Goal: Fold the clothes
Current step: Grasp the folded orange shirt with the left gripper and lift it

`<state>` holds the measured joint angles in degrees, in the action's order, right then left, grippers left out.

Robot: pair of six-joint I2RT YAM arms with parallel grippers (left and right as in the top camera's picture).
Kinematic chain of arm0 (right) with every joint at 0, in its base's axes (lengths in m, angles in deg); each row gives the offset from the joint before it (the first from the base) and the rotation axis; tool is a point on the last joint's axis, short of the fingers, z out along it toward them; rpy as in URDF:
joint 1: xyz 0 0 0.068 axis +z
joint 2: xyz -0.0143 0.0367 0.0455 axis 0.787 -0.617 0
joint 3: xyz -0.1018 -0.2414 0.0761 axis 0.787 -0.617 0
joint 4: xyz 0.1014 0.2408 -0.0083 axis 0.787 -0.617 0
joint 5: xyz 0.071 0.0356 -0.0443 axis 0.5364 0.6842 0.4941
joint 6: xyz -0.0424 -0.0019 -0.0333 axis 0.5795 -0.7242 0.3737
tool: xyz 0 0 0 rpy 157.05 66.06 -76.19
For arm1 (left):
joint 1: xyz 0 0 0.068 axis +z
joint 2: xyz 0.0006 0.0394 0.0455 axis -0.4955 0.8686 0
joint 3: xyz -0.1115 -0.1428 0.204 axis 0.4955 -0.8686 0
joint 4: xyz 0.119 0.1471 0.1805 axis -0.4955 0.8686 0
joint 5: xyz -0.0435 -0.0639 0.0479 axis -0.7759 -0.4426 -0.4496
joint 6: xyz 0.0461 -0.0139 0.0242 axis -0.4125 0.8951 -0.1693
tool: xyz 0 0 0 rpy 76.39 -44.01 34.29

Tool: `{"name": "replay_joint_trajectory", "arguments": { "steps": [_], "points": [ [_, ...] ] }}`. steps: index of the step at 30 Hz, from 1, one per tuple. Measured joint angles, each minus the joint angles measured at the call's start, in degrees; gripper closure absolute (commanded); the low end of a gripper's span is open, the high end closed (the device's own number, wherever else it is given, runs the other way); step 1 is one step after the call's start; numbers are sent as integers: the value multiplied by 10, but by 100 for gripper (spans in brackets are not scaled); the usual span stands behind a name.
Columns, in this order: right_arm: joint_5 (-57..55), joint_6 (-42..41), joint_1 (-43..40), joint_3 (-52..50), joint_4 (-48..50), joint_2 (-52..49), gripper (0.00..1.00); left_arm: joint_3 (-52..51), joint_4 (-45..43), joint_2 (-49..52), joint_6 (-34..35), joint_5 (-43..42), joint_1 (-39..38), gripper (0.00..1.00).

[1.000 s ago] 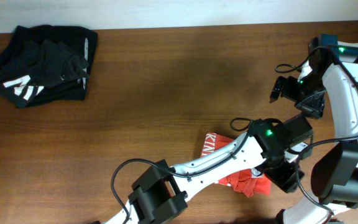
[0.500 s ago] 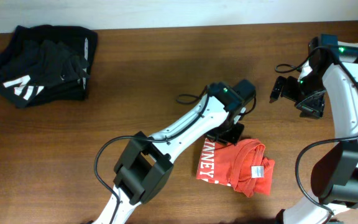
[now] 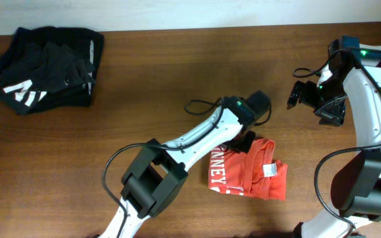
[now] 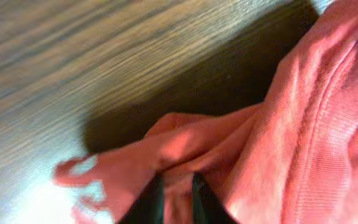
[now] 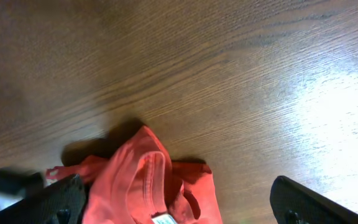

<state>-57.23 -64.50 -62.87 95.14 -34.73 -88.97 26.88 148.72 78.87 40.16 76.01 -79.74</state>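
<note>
At lower centre of the frame, I see my left claw (image 4: 178, 198) clamped on the T-shirt (image 3: 247, 173); right claw (image 5: 179, 190) spread apart.

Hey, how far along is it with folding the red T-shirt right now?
Mostly done: the red-orange T-shirt lies folded into a compact, roughly rectangular bundle. In hand: the left gripper pinches a bunched fold of fabric at the shirt's upper edge. Left to do, as far as I can judge: lay that edge flat and let go. The right gripper hangs open, apart from the shirt.
</note>
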Motion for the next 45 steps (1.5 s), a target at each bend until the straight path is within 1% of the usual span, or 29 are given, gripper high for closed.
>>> {"name": "replay_joint_trajectory", "arguments": {
  "steps": [2, 4, 6, 8, 11, 12, 15, 20, 23, 24, 25, 26, 28, 29, 30, 32, 34, 36, 37, 38, 40, 41, 42, 43, 45],
  "points": [
    [0, 0, 0, 0, 0, 0, 1, 24, 29, -31, 5, 0, 2, 67],
    [0, 0, 0, 0, 0, 0, 1, 36, 33, -63, 5, -12, -3, 68],
    [0, 0, 0, 0, 0, 0, 1, 38, 33, -73, 5, -19, -15, 77],
    [0, 0, 0, 0, 0, 0, 1, 20, 5, -73, 7, -25, -35, 81],
    [0, 0, 0, 0, 0, 0, 1, -31, -55, -72, 18, -37, -70, 83],
    [0, 0, 0, 0, 0, 0, 1, -49, -87, -72, 22, -40, -79, 84],
    [0, 0, 0, 0, 0, 0, 1, -112, -158, -71, 42, -50, -105, 84],
    [0, 0, 0, 0, 0, 0, 1, -202, -341, -71, 58, -53, -130, 83],
    [0, 0, 0, 0, 0, 0, 1, -222, -368, -71, 59, -53, -140, 83],
    [0, 0, 0, 0, 0, 0, 1, -222, -369, -71, 59, -56, -142, 79],
    [0, 0, 0, 0, 0, 0, 1, -221, -369, -71, 59, -61, -144, 71],
    [0, 0, 0, 0, 0, 0, 1, -215, -362, -71, 60, -73, -147, 56],
    [0, 0, 0, 0, 0, 0, 1, -190, -327, -72, 57, -88, -149, 1],
    [0, 0, 0, 0, 0, 0, 1, -173, -313, -80, 49, -90, -150, 1],
    [0, 0, 0, 0, 0, 0, 1, -158, -282, -92, 40, -92, -148, 1],
    [0, 0, 0, 0, 0, 0, 1, -132, -231, -152, 24, -91, -134, 1],
    [0, 0, 0, 0, 0, 0, 1, -109, -198, -214, 15, -85, -108, 1],
    [0, 0, 0, 0, 0, 0, 2, -96, -118, -270, 9, -70, -55, 1],
    [0, 0, 0, 0, 0, 0, 1, -92, -62, -286, 5, -59, -7, 1],
    [0, 0, 0, 0, 0, 0, 2, -93, -28, -288, -3, -55, 27, 1],
    [0, 0, 0, 0, 0, 0, 1, -103, 13, -284, -30, -55, 85, 1],
    [0, 0, 0, 0, 0, 0, 1, -118, 23, -282, -47, -62, 113, 1],
    [0, 0, 0, 0, 0, 0, 1, -142, 14, -281, -69, -82, 138, 1],
    [0, 0, 0, 0, 0, 0, 1, -172, -7, -277, -98, -116, 155, 1],
    [0, 0, 0, 0, 0, 0, 1, -225, -57, -267, -146, -193, 167, 1]
  ]
}}
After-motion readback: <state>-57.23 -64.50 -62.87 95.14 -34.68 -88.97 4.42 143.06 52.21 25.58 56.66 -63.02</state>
